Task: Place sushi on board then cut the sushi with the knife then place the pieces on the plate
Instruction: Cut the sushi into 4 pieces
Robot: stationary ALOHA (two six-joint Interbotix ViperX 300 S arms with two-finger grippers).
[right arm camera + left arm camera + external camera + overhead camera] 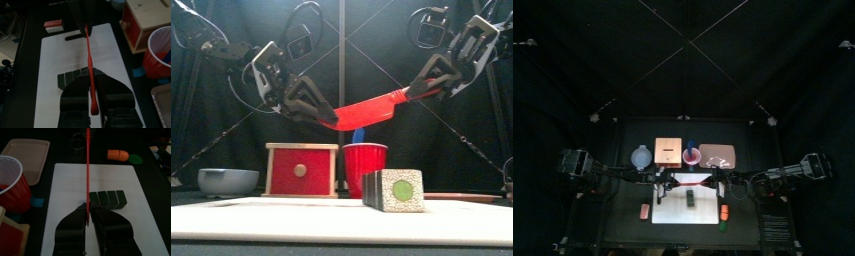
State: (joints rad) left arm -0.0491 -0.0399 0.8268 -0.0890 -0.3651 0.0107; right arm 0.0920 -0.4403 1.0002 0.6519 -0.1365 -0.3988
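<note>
Red knife (pixel 372 108), mid-frame in the front view, is pinched at both ends, so I'd guess a handover. If the left gripper (pixel 321 112) lets go before the right gripper (pixel 422 92) holds firm, it could twist or drop onto the sushi (pixel 396 190), which stands on the board (pixel 278 212) at lower right. Both arms slope down from the upper corners, each pair of jaws pressed onto the knife.

A blue-grey bowl (pixel 227 181), a wooden box (pixel 302 170) and a red cup (pixel 364 163) stand in a row at the back of the surface (pixel 627 230). An orange toy (pixel 117 154) and a green toy (pixel 136 159) lie on the right, a red toy (pixel 53 23) on the left.
</note>
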